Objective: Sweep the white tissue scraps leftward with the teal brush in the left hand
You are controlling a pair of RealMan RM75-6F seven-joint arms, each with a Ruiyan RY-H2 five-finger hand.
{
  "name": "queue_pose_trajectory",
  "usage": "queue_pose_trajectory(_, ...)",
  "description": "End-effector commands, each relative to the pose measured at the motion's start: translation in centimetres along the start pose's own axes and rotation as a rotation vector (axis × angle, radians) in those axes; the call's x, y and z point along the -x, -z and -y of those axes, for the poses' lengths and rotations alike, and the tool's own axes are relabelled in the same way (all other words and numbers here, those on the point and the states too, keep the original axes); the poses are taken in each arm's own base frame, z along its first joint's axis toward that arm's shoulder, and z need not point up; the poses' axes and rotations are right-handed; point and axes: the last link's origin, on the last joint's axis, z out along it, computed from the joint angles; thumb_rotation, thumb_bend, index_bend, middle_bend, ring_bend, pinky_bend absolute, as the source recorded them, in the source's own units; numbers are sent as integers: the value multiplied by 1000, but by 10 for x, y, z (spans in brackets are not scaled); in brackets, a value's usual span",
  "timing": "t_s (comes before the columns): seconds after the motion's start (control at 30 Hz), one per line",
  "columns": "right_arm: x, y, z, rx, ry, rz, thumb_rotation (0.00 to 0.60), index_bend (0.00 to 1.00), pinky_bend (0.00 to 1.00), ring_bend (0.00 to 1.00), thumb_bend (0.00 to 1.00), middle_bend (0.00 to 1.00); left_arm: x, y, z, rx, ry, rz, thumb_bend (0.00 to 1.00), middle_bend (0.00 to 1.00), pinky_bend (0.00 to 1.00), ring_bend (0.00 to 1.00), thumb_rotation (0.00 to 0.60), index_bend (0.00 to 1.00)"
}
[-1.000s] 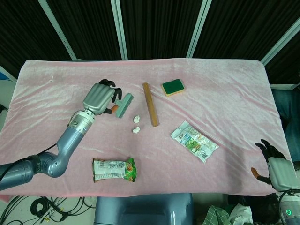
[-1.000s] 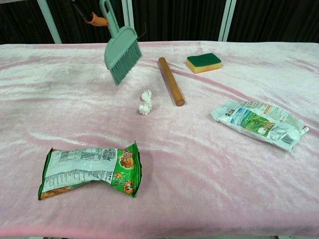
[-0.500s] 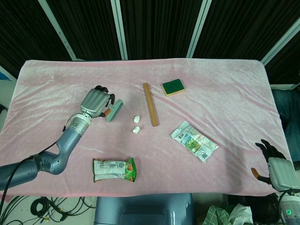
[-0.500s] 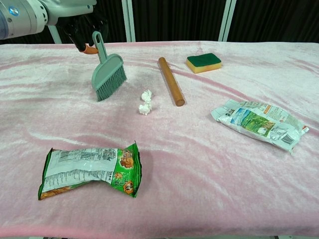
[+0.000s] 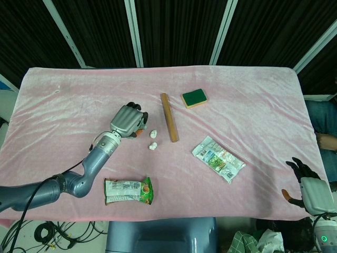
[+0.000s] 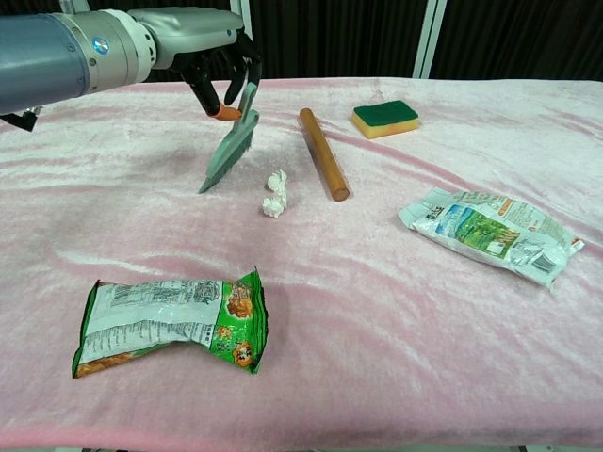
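The brush point(image 6: 230, 149) is gripped by the left hand point(image 5: 128, 120) beside the scraps point(image 6: 275, 192); the right hand point(image 5: 307, 185) is held apart, empty.

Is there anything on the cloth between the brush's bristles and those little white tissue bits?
No. In the chest view the brush sits just left of the tissue scraps, with only bare pink tablecloth between them.

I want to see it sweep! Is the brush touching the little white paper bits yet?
Apart. In the chest view, pink cloth shows between the teal brush bristles and the white tissue scraps, which lie to its right.
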Motion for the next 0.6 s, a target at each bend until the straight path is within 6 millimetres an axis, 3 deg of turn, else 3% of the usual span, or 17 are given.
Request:
queue_pose_trajectory(0.03, 0, 0, 0, -1, 1, 3, 600, 168, 251, 144, 219, 67, 0, -4, -12, 19, 11, -6, 537, 594, 233, 245, 600, 726)
queue_pose_trajectory(0.4, 0, 0, 0, -3, 2, 7, 600, 168, 262, 144, 219, 67, -2, -10, -47, 80, 131, -8, 536, 595, 238, 246, 600, 726)
queue_pose_trajectory(0.6, 0, 0, 0, -3, 3, 8, 600, 168, 263, 144, 220, 67, -13, -5, -43, 71, 108, -16, 537, 597, 238, 246, 600, 726)
